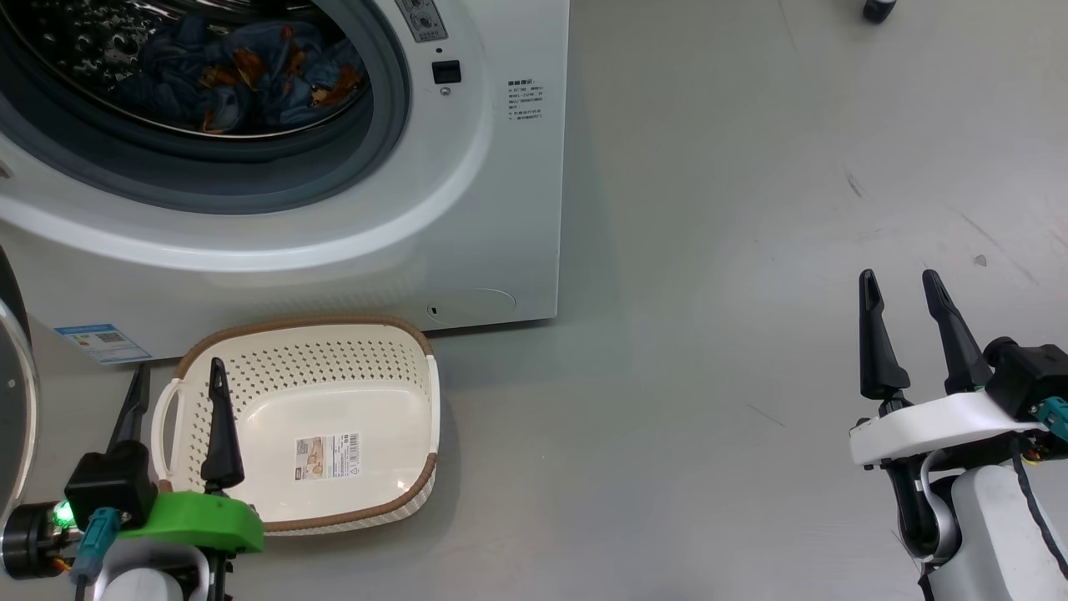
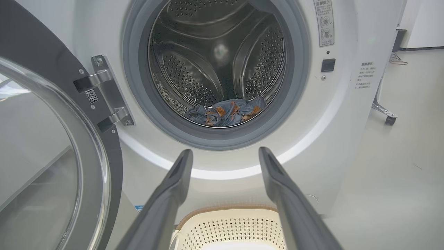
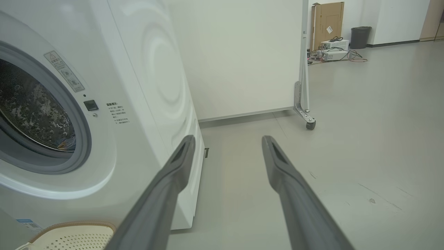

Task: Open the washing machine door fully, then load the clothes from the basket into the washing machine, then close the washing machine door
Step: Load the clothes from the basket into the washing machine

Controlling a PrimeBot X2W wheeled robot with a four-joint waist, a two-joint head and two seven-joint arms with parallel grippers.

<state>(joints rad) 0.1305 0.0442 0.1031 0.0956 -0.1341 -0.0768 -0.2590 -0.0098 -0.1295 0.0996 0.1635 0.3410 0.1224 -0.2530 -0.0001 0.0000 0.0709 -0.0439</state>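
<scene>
Clothes (image 2: 225, 113) were loaded, basket (image 1: 317, 367) empty; left gripper (image 1: 179, 366) and right gripper (image 1: 899, 275) were spread. I judged pushing the door (image 2: 45, 156) by its outer rim best.

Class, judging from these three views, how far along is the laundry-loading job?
Done: the washing machine door stands swung open, the clothes lie inside the washing machine, and the basket is empty. In hand: nothing; the left gripper and the right gripper are both open and empty. Left: closing the door.
</scene>
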